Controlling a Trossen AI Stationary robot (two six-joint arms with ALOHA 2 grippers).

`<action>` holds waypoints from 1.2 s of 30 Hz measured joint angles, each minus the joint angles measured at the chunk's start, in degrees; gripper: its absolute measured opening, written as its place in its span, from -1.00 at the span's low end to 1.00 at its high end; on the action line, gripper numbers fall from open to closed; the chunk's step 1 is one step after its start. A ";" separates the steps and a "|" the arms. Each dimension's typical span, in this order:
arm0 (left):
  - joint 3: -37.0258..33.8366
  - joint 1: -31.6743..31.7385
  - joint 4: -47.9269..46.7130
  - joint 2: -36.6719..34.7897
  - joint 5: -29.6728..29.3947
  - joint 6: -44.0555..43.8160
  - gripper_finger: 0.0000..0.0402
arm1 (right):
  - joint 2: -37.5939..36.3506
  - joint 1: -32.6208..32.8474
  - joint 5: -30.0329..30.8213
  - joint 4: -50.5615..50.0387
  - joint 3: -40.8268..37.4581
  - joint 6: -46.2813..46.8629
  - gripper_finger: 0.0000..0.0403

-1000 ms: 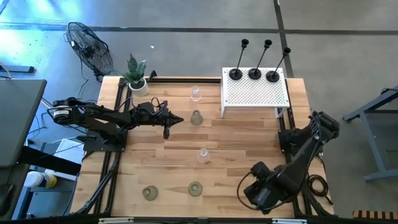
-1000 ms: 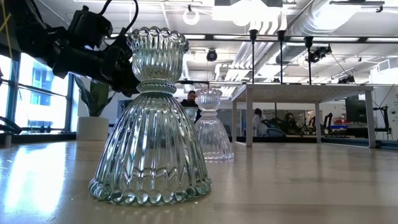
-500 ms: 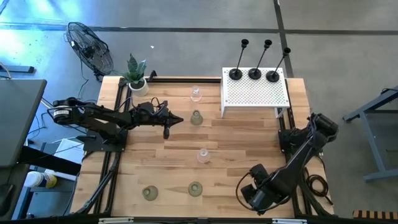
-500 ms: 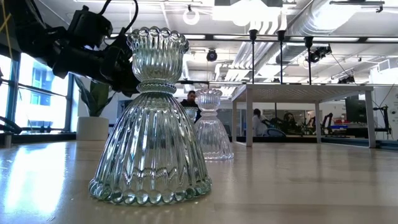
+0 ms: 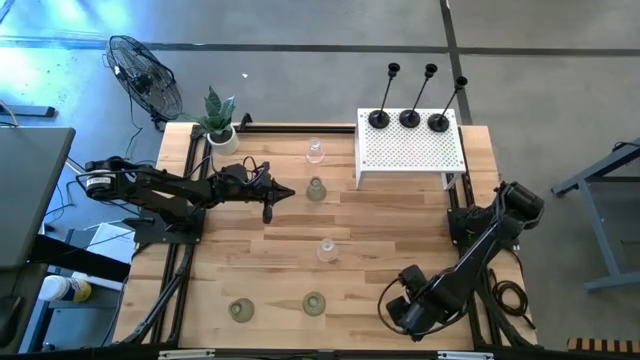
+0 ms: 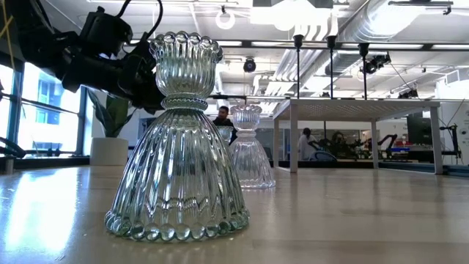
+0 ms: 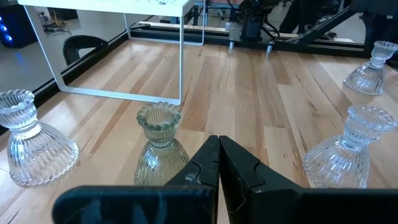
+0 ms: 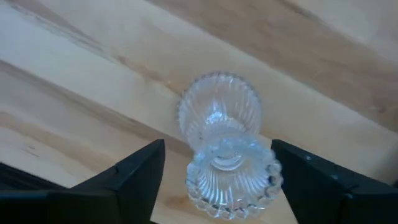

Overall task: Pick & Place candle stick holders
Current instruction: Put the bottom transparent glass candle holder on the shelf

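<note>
Three black candle stick holders (image 5: 410, 117) stand on the white perforated box (image 5: 410, 155). Clear holders (image 5: 315, 152) (image 5: 327, 250) and pale-green ones (image 5: 316, 190) (image 5: 314, 304) (image 5: 240, 311) stand on their wide bases on the wooden table. At the near right my right gripper (image 5: 408, 312) points down and is open. Its fingers stand on either side of another clear holder (image 8: 225, 143) without touching it; the high view hides this holder. My left gripper (image 5: 288, 190) waits shut, just left of the far pale-green holder (image 7: 158, 146).
A green plant in a white pot (image 5: 222, 128) stands at the far left corner. The white box stands on thin legs (image 7: 181, 59) at the far right. A black frame (image 5: 190, 200) runs along the table's left side. Bare wood lies between the holders.
My right gripper has sunk toward the table at the near right, still pointing down. The holders stand where they were.
</note>
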 joint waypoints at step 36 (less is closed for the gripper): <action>0.00 0.01 0.11 0.00 0.04 0.00 -1.00 | -9.99 -52.83 7.34 -29.52 30.74 -68.37 -0.18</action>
